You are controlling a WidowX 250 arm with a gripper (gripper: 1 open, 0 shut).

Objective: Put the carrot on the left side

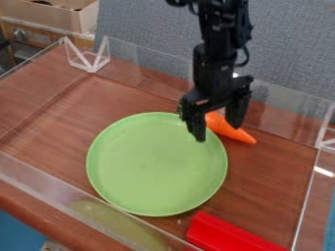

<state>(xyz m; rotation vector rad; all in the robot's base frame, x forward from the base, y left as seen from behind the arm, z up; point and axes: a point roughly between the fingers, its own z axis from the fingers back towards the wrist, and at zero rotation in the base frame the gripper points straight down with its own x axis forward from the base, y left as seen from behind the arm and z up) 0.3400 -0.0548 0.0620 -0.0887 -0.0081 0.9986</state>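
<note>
One of each on the wooden desk, inside a clear-walled tray.

There is one carrot (233, 127), orange and partly hidden behind the arm's one hand (217, 118), which has two dark fingers. There is one round green plate (155, 163), and one flat red block (233, 235) at the near edge; the pale yellowish shape at the near wall is the plate's reflection. One desk (78, 108) carries them all, ringed by one set of clear low walls (281, 93). At the far left corner stands one small white triangular bracket (89, 54).
</note>
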